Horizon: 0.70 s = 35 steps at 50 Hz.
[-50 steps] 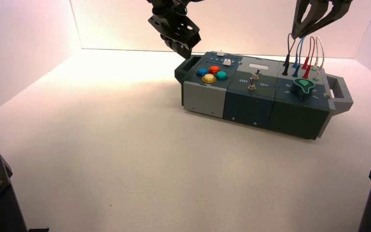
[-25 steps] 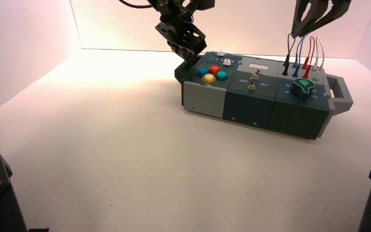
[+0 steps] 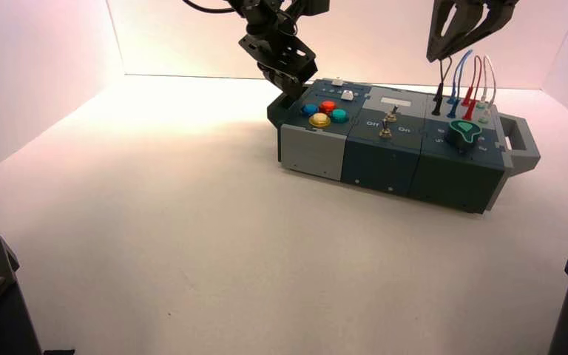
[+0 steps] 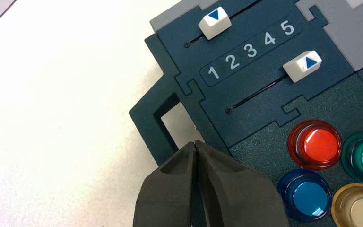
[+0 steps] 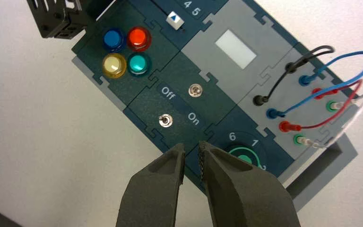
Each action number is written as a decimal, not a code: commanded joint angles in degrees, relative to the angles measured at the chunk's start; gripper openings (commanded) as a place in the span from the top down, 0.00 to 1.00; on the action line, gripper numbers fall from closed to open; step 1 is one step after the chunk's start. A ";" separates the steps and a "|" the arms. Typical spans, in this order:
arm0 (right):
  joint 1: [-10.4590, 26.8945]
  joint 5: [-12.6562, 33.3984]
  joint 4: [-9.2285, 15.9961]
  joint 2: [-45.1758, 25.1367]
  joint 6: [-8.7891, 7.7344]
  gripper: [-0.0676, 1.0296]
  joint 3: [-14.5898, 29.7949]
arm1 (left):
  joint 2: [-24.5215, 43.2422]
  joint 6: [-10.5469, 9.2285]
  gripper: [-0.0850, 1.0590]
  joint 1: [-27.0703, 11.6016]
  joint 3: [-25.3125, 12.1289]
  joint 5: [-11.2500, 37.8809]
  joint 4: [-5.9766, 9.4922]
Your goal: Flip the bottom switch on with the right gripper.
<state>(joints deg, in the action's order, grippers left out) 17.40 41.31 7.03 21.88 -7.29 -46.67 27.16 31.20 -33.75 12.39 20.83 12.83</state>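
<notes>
High view, twelve o'clock pointing away from the camera. Bottom switch (image 3: 385,132), silver toggle, is sitting on the dark middle panel of the box (image 3: 381,168), near its closer edge; right wrist view is showing its lever leaning toward "Off". Twin toggle (image 3: 391,116) is standing just beyond, between twelve and one. Green knob (image 3: 464,134) is lying at three o'clock from the bottom switch, wires (image 3: 458,70) looping at two, four coloured buttons (image 3: 327,107) sitting between nine and ten.

Right gripper (image 5: 191,145) is hovering above the box, well apart from the bottom switch, at its one o'clock; fingers are standing spread, a gap showing between the tips, pinching nothing. Left gripper (image 4: 194,143) is waiting over the box's left-end handle (image 4: 147,113), fingertips pressing together.
</notes>
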 commanded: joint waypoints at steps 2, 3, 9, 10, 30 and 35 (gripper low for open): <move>1.41 -0.18 0.35 -0.62 -0.18 0.77 1.58 | -2.20 -0.09 0.95 0.35 -0.88 -0.18 0.09; 1.49 -0.18 0.35 -0.70 -0.18 0.77 1.58 | -2.29 -0.18 0.95 0.35 -0.88 -0.18 0.09; 2.20 -0.62 0.35 -2.72 -0.18 0.77 1.76 | -2.64 -0.18 0.95 0.35 -0.62 -0.09 0.09; 2.37 -0.62 0.35 -2.90 -0.09 0.77 1.76 | -2.64 -0.18 0.95 0.35 -0.62 -0.09 0.18; 4.66 -2.20 0.62 -4.92 -0.18 0.78 2.20 | -2.90 -0.18 0.95 0.35 -0.53 -0.09 0.09; 5.89 -2.29 0.62 -5.71 -0.18 0.83 2.37 | -3.16 -0.18 0.95 0.35 -0.53 -0.09 0.09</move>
<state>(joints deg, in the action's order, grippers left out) 21.97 39.46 7.38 16.35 -7.29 -46.14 27.07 31.11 -33.75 12.48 20.92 13.01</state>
